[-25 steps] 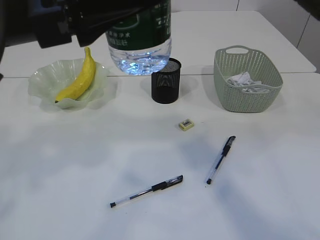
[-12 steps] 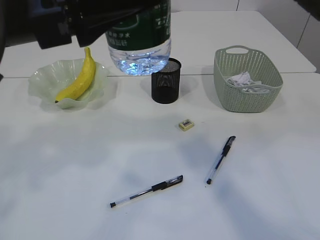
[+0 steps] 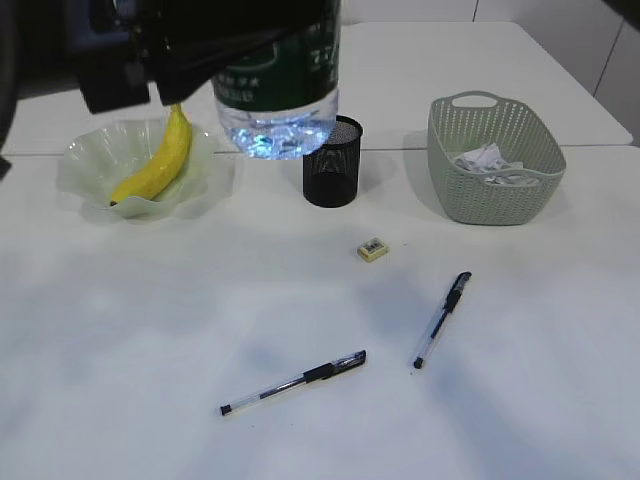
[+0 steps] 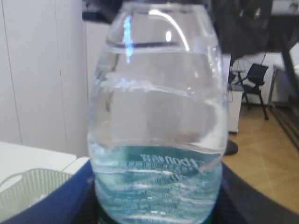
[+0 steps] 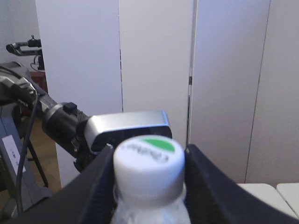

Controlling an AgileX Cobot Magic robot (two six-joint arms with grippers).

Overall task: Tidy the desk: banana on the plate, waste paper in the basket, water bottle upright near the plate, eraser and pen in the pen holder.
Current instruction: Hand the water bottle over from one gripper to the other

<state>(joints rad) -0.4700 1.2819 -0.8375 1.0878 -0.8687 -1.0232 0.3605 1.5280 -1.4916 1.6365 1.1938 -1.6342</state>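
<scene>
Clear plastic, half filled with water and wrapped in a green label, makes up the water bottle, which hangs in the air at the far left of the exterior view, its rounded base above the white table between the pale green wavy plate holding the yellow banana and the black mesh pen holder. That view shows the desk: a small cream eraser near the middle, two clear pens with black caps nearer still, and crumpled waste paper inside the grey-green woven basket at the far right. The left wrist view fills with the bottle's clear body and its mirrored white lettering, too blurred to read; the left gripper's dark fingers are closed on the bottle's body, holding it. The right wrist view alone shows the white cap with a green patch, and the right gripper has let go, its black fingers standing loose around the cap.
</scene>
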